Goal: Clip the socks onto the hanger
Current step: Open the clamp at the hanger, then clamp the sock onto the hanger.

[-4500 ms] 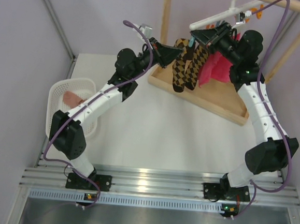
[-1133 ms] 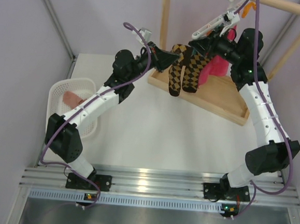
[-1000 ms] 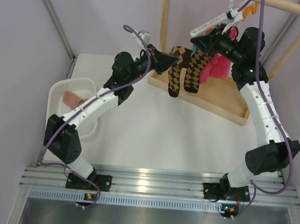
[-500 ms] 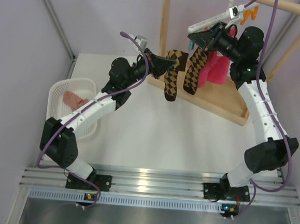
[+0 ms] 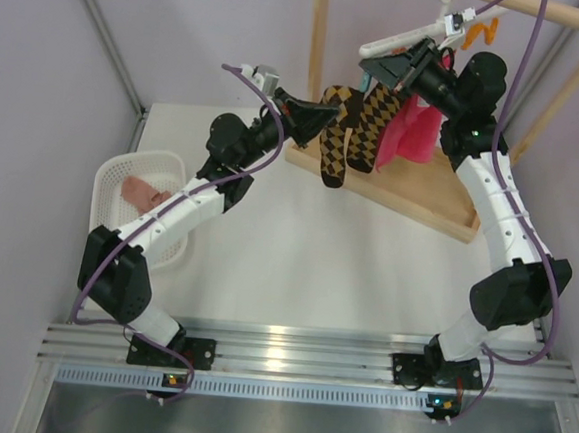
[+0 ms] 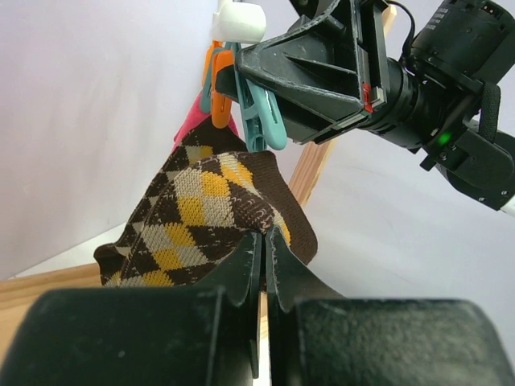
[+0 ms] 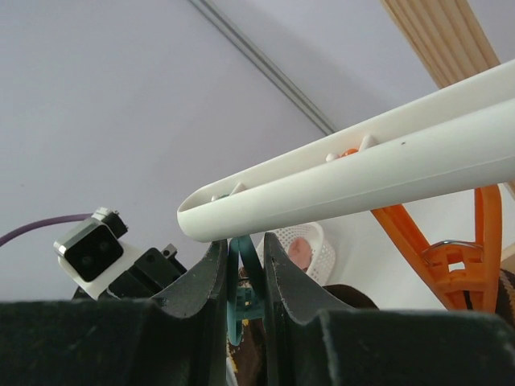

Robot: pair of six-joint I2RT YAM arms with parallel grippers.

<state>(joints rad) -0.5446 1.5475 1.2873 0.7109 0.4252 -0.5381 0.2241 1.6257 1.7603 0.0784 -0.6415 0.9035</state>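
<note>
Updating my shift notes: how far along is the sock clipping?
Done: the first sock appears to hang from an orange clip on the hanger. In hand: the left gripper pinches the second sock below the teal clip, which the right gripper squeezes. Left: seat that cuff, release.

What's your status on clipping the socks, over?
Left gripper shut on sock. Right gripper squeezing teal clip on hanger. Sock below clip, not yet clipped. Pink cloth behind, not blocking.
</note>
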